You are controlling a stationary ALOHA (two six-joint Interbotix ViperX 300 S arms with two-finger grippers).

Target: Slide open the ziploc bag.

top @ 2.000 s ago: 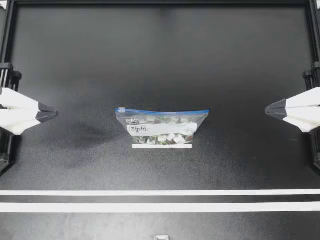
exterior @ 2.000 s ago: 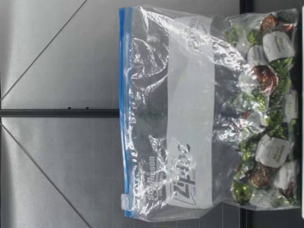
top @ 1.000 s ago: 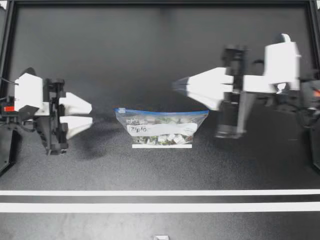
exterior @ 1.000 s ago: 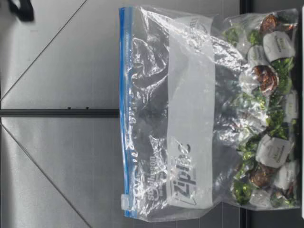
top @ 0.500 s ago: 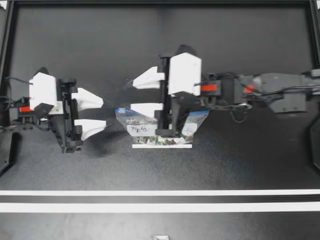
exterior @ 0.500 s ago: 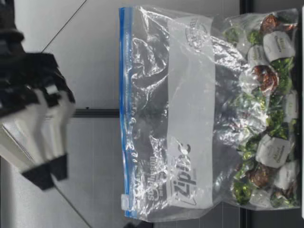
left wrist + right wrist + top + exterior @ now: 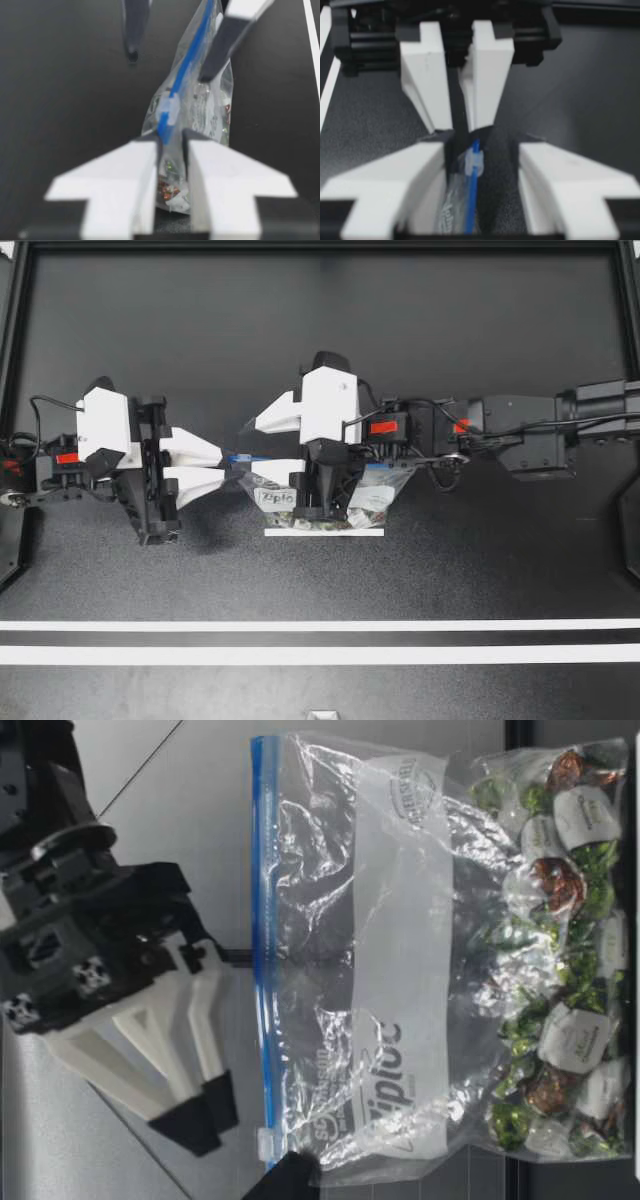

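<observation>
Ziploc bag [image 7: 378, 495] stood upright mid-table [image 7: 320, 340], blue seal on top, candies [image 7: 560, 920] in the bottom. Step in hand: getting set on the slider [image 7: 169, 109] — seal looked fully shut. Left gripper [image 7: 238, 468] was slightly open around the bag's end just under the slider. Right gripper [image 7: 244, 452] hung spread wide, fingers either side of the slider, touching nothing. Next move, I'd say: right pinches the slider and pulls along the seal while left anchors. Top view hid the slider under the fingers — both wrist views showed it plainly.

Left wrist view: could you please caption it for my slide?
Left hand is slightly open around the bag end behind its white slider; right hand open beyond.
</observation>
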